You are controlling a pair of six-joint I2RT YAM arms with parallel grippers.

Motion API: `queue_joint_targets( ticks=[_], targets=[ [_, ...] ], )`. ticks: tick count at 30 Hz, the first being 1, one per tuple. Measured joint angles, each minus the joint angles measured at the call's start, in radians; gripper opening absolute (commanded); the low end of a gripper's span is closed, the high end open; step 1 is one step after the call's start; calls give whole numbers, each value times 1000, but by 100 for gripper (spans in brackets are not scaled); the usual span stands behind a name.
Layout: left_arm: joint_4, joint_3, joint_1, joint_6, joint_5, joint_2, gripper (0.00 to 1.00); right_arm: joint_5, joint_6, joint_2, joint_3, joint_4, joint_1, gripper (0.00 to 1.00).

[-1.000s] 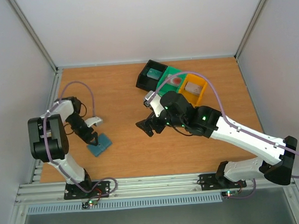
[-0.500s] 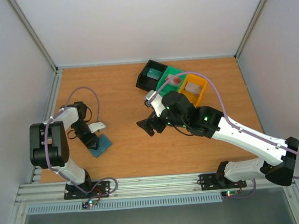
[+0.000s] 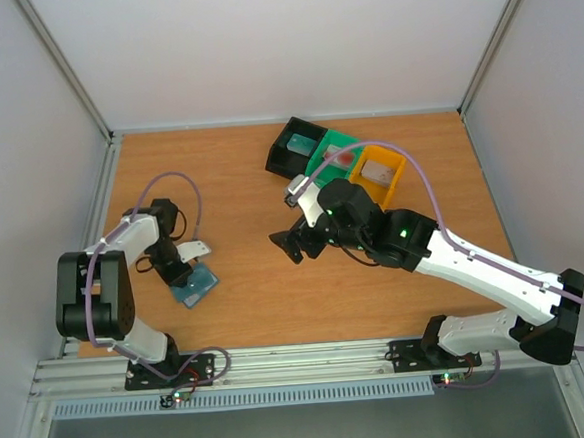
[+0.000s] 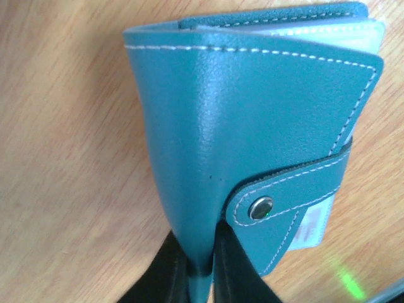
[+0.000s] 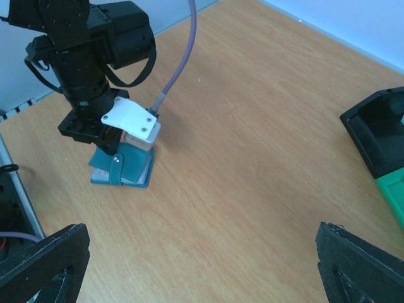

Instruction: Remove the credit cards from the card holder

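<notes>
The teal-blue card holder (image 3: 199,287) lies at the near left of the table, its snap tab (image 4: 262,207) fastened. My left gripper (image 3: 182,277) is shut on the edge of its top cover (image 4: 252,113), with black fingers (image 4: 237,268) on either side of the flap, which is raised a little. The credit cards stay hidden inside; only a pale layer (image 4: 297,29) shows between the covers. My right gripper (image 3: 288,247) hovers open above mid-table, holding nothing. In the right wrist view, that gripper (image 5: 202,259) has the holder (image 5: 123,172) far off.
Black (image 3: 295,147), green (image 3: 333,159) and orange (image 3: 379,173) bins stand in a row at the back centre. White walls close in the table on three sides. The left arm's purple cable (image 5: 183,57) loops above the holder.
My left gripper has closed onto the holder's cover and shifted slightly toward the near edge of the table, lifting the flap. The right arm has barely moved.
</notes>
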Motion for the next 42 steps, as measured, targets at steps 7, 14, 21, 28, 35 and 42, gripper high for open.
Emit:
queue_joint_targets(
  ticks=[7,14,21,28,35,42],
  targets=[
    [-15,20,-2,-15,8,4,0,15,0,-23,-13,7,0,99],
    [-71,78,-19,-108,190,21,0,-47,62,9,-60,95,0,99],
    [-85,267,-21,-220,406,-66,0,-303,277,115,-210,365,-124,98],
    [-112,372,-21,-305,571,-188,0,-511,478,336,-200,653,-274,99],
    [-120,410,-22,-352,652,-249,0,-636,512,417,-105,822,-263,92],
    [-126,410,-22,-375,682,-251,0,-718,544,474,-55,902,-263,63]
  ],
)
